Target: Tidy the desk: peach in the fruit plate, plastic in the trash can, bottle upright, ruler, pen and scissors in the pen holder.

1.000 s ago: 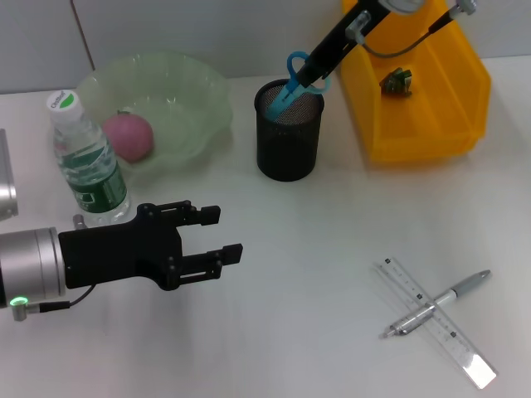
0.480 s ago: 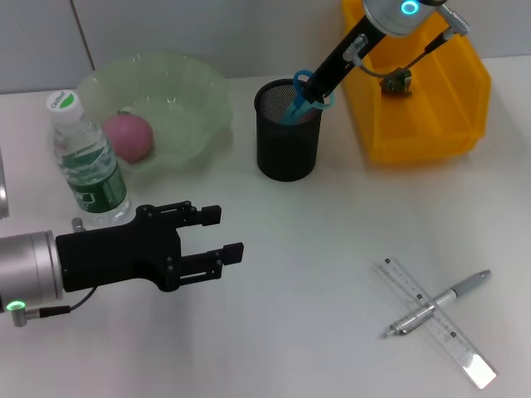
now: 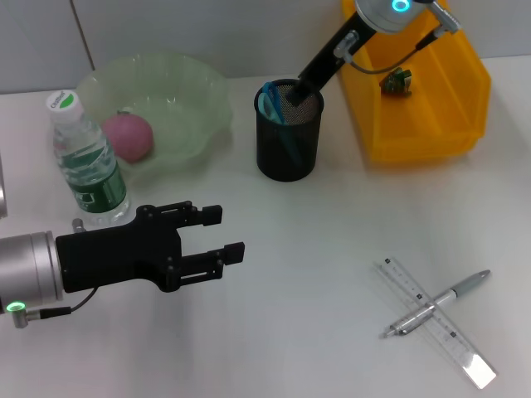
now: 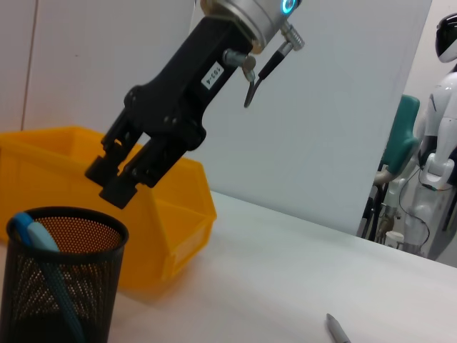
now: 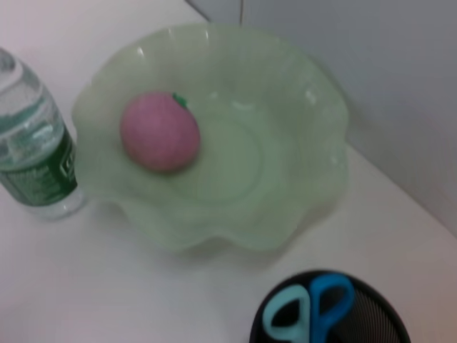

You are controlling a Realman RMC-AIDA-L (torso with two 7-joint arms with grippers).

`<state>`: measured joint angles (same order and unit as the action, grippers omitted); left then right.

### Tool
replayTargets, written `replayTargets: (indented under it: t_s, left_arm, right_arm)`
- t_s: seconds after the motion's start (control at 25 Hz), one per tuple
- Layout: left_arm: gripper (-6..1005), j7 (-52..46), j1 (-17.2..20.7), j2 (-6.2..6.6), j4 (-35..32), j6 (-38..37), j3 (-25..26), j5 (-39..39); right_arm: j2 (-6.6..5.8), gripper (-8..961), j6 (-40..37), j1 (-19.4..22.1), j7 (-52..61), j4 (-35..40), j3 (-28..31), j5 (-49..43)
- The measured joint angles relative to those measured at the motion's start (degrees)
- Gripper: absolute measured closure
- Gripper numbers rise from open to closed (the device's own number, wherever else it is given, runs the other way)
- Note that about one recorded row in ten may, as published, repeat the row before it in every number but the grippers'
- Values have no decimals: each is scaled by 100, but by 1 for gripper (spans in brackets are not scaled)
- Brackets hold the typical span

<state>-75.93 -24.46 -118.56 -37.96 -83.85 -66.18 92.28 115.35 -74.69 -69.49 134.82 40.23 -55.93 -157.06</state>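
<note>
From the head view, the right end effector (image 3: 292,93) hangs just over the black pen holder (image 3: 287,141), and the blue scissors (image 3: 270,101) sit inside it. The left end effector (image 3: 217,236) waits low over the table (image 3: 315,274), fingers apart and holding nothing. One peach (image 3: 128,136) lies in one green fruit plate (image 3: 178,91). One bottle (image 3: 85,162) stands up. One ruler (image 3: 436,322) and one pen (image 3: 436,303) lie crossed, well apart from the holder. One yellow bin (image 3: 427,108) holds one small scrap (image 3: 397,80).

In the left wrist view, the right end effector's (image 4: 118,184) fingers are a little apart, above the holder's rim, gripping nothing. If it lifts crooked, I think it could bump the rim and tip the holder.

In the right wrist view, two scissor handles (image 5: 308,314) poke up.
</note>
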Motion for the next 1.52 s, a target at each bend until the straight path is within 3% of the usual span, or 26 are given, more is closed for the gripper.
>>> replayTargets:
  t_s: [0.2, 0.44, 0.68, 0.88, 0.92, 0.96, 1.08, 1.2, 1.4, 1.52]
  left_arm:
    - [319, -42, 3, 0, 0, -13, -2, -1]
    - [319, -49, 3, 0, 0, -46, 0, 0]
    - [320, -68, 3, 13, 0, -103, 11, 0]
    - [320, -118, -10, 18, 0, -148, 3, 0]
    - [320, -119, -13, 18, -1, -156, 2, 1]
    - [320, -119, -13, 16, 0, -159, 1, 1]
    - [320, -118, -10, 12, 0, -163, -3, 2]
    - [320, -122, -17, 31, -6, -240, -48, 73]
    - [320, -137, -46, 90, -93, -445, -125, 334]
    - [320, -286, -100, 182, -446, -798, -93, 1029]
  right_arm:
    - [180, 487, -337, 263, 6, 806, 26, 39]
    - [385, 329, -1070, 916, 239, 2343, 16, 226]
    - [342, 329, -1818, 1889, 389, 3573, 89, 1362]
    - [345, 328, -2230, 2374, 449, 4054, 97, 1799]
    - [350, 328, -2316, 2661, 372, 4162, 99, 2127]
    - [350, 328, -2316, 2661, 372, 4162, 99, 2127]
    - [341, 328, -2290, 3200, 3, 4076, 106, 2848]
    - [290, 328, -2357, 3642, -464, 3546, 263, 3411]
    - [219, 329, -2755, 3774, -743, 3119, 436, 3494]
    - [121, 328, -3130, 3752, -655, 2978, 480, 3462]
